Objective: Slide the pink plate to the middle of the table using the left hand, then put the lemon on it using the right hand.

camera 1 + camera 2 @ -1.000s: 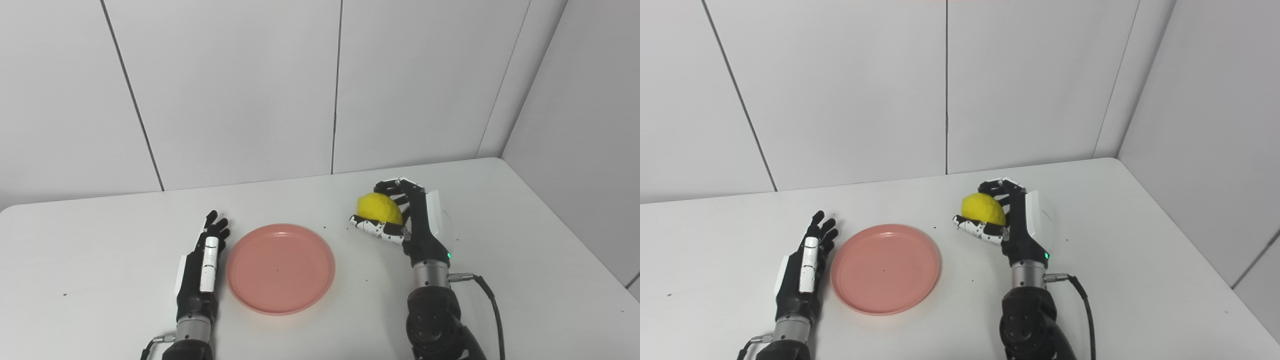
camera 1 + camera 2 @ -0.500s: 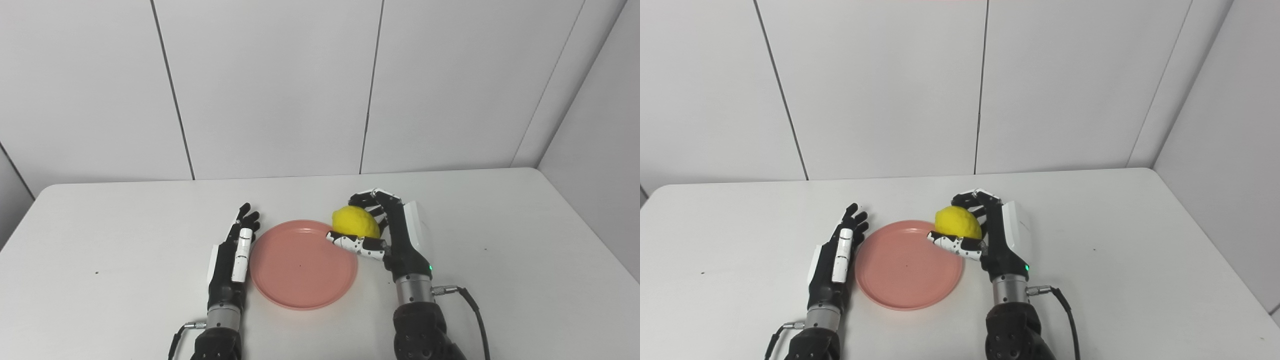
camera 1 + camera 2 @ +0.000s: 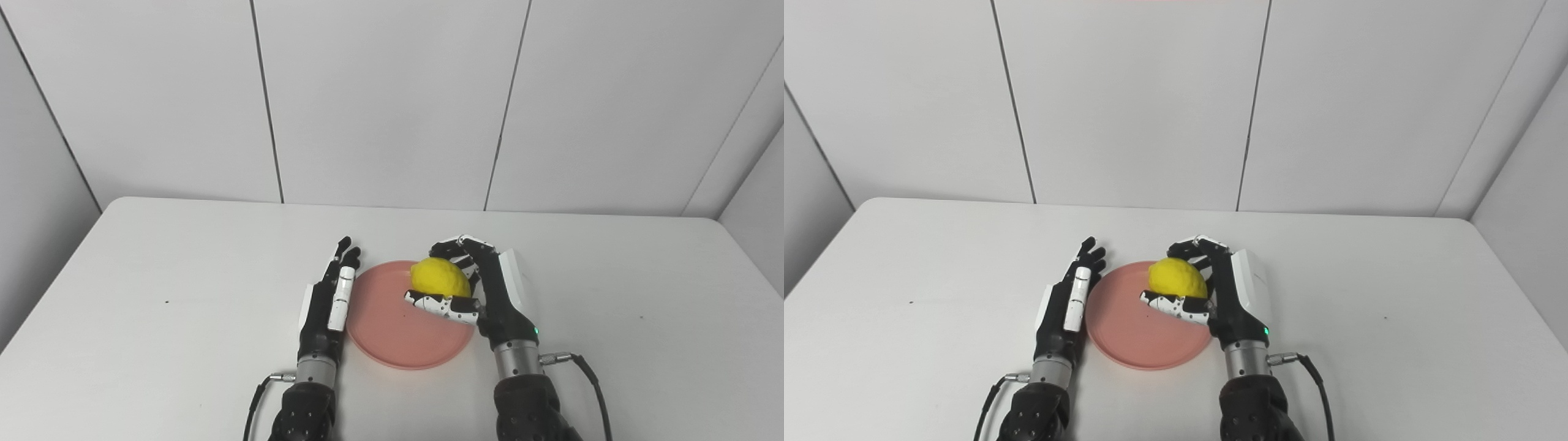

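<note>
While right hand (image 3: pixel 484 294) grips round yellow lemon (image 3: pixel 440 278) over 2 o'clock edge of flat pink plastic plate (image 3: pixel 392 331), I'd shift toward centre, lower, then release; left hand (image 3: pixel 326 300) flat, holding nothing, at 9 o'clock rim.

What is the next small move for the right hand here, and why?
Probably lower and open the right hand. It grips the lemon over the right part of the pink plate, which lies mid-table beside the open left hand.
</note>
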`<move>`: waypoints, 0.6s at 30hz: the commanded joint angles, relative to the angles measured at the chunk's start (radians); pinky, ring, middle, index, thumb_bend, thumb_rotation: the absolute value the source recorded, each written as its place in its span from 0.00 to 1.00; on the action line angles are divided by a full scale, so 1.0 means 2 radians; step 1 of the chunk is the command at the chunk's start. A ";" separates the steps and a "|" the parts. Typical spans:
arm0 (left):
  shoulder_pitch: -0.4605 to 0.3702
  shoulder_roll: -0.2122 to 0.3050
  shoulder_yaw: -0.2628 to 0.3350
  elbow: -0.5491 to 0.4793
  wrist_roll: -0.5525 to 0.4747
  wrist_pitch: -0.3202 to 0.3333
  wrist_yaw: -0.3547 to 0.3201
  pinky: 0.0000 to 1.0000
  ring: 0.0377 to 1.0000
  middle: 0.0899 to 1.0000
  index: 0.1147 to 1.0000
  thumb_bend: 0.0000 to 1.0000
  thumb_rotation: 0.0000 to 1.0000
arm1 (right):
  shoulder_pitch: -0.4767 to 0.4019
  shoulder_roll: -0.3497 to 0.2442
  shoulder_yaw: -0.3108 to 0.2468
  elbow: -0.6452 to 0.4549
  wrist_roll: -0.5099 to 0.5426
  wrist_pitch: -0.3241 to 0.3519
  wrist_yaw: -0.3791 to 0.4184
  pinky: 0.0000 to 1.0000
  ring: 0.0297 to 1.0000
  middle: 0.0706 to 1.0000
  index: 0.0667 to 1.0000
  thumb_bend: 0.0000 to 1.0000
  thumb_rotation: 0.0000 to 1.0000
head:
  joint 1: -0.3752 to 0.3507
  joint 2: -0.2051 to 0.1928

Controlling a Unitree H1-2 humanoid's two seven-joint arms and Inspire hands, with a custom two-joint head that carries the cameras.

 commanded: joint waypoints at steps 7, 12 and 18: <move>0.001 -0.007 -0.009 0.005 -0.004 -0.007 -0.007 0.96 0.94 0.93 0.93 0.64 1.00 | -0.036 0.001 0.018 0.040 -0.034 -0.047 -0.010 0.17 0.40 0.37 0.48 0.51 0.00 | 0.000 0.001; 0.001 -0.006 -0.010 0.004 -0.002 -0.007 -0.004 0.95 0.93 0.93 0.92 0.62 1.00 | -0.047 -0.003 0.028 0.065 -0.046 -0.048 -0.002 0.19 0.38 0.38 0.48 0.51 0.00 | -0.001 0.001; 0.001 -0.005 -0.008 0.006 -0.001 -0.009 0.000 0.94 0.93 0.93 0.92 0.62 1.00 | -0.059 -0.008 0.042 0.104 -0.059 -0.058 -0.008 0.22 0.43 0.42 0.46 0.52 0.00 | -0.004 0.000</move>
